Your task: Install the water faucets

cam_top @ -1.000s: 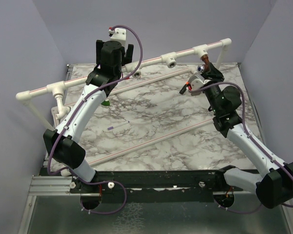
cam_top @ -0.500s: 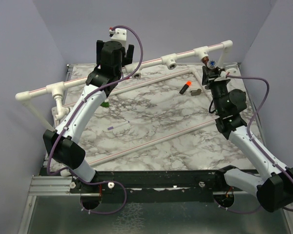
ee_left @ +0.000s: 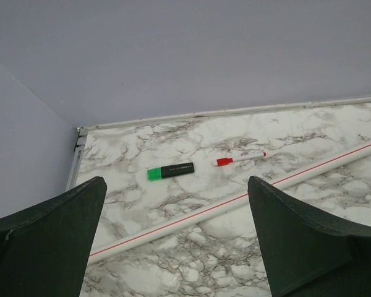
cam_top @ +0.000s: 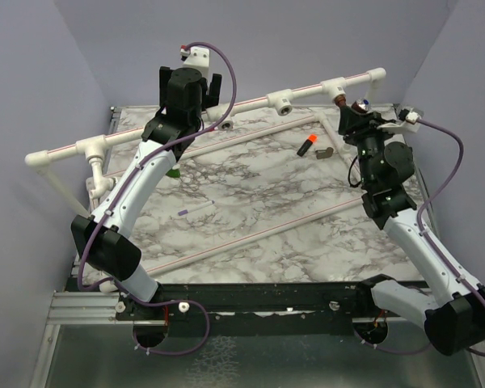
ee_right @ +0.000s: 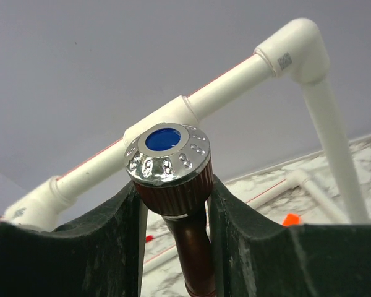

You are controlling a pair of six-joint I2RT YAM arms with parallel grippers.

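Roughly upright between tight right jaws, reddish-brown faucet (ee_right: 173, 189), chrome cap (ee_right: 167, 162) uppermost; left jaws agape.

The raised white pipe rail (cam_top: 250, 103) blocks the far side just beyond the right tool (cam_top: 354, 113), and thin pipes (cam_top: 250, 234) cross the worktop (cam_top: 267, 190) with open marble between them.

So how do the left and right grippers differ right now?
The left gripper stands wide open and empty; the right gripper is shut on the reddish-brown faucet, below its chrome cap. The left gripper sits near the middle of the raised white pipe; the right gripper is by a tee near its right end. Both have dark fingers.
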